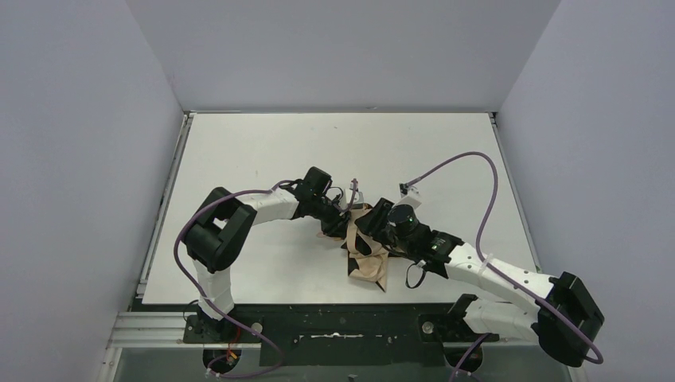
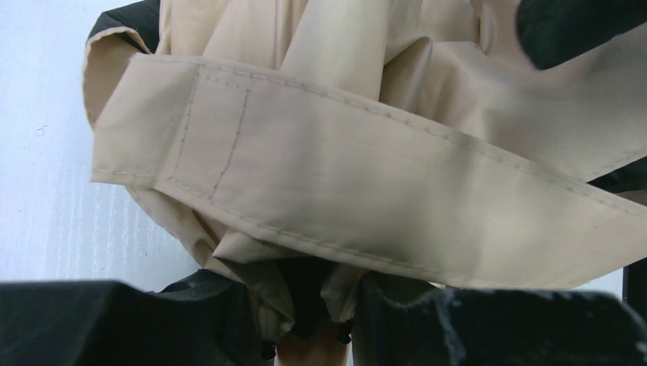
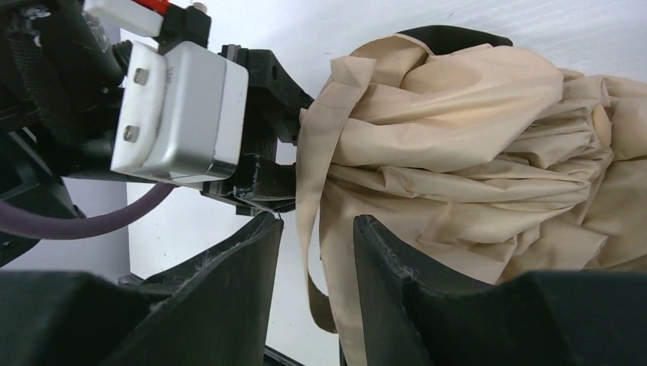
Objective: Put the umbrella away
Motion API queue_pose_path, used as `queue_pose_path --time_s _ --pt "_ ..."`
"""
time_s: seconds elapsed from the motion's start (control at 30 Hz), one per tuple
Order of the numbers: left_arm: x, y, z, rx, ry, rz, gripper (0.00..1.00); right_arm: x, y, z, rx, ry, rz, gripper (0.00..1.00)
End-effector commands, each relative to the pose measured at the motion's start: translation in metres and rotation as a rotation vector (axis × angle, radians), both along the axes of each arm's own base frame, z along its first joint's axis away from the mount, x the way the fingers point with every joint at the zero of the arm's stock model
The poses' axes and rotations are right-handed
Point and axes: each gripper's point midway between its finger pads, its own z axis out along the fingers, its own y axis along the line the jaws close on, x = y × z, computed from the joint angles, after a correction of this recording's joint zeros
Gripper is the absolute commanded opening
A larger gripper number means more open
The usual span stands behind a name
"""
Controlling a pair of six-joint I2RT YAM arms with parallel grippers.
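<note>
The umbrella (image 1: 366, 253) lies as a crumpled tan bundle with black parts at the table's near middle. My left gripper (image 1: 341, 218) reaches it from the left. In the left wrist view that gripper (image 2: 305, 309) is shut on the umbrella (image 2: 343, 175), with bunched fabric and a tan stub between its jaws. A stitched tan band runs across above them. My right gripper (image 1: 384, 225) comes from the right. In the right wrist view it (image 3: 318, 221) is open, and a hanging strip of the umbrella (image 3: 458, 152) sits in the gap against the right finger.
The white table (image 1: 263, 151) is walled in grey on three sides. A purple cable (image 1: 470, 159) loops above the right arm. The left arm's silver camera box (image 3: 179, 114) sits close to my right gripper's left finger. A metal rail (image 1: 318, 326) runs along the near edge.
</note>
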Motion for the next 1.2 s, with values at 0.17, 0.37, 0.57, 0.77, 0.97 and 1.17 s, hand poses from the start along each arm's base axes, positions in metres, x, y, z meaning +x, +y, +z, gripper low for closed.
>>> queue_pose_path --time_s 0.17,0.37,0.57,0.77,0.97,1.17 --pt "0.004 0.014 -0.021 0.098 0.003 0.025 0.0 0.018 0.018 0.011 0.111 -0.07 -0.035 0.39" --pt "0.004 0.015 -0.021 0.103 0.003 0.025 0.0 0.022 0.024 0.004 0.108 -0.065 -0.027 0.35" --pt "0.005 0.015 -0.022 0.107 0.002 0.027 0.0 0.025 0.028 -0.005 0.109 -0.05 -0.032 0.32" --pt "0.005 0.016 -0.023 0.113 0.0 0.026 0.0 0.027 0.039 -0.003 0.128 -0.077 0.012 0.2" --pt "0.008 0.021 -0.025 0.139 -0.014 0.033 0.0 0.021 0.039 0.013 0.154 -0.14 0.054 0.0" --pt "0.016 0.024 -0.024 0.15 -0.011 0.062 0.0 -0.008 0.027 0.03 0.18 -0.16 0.14 0.0"
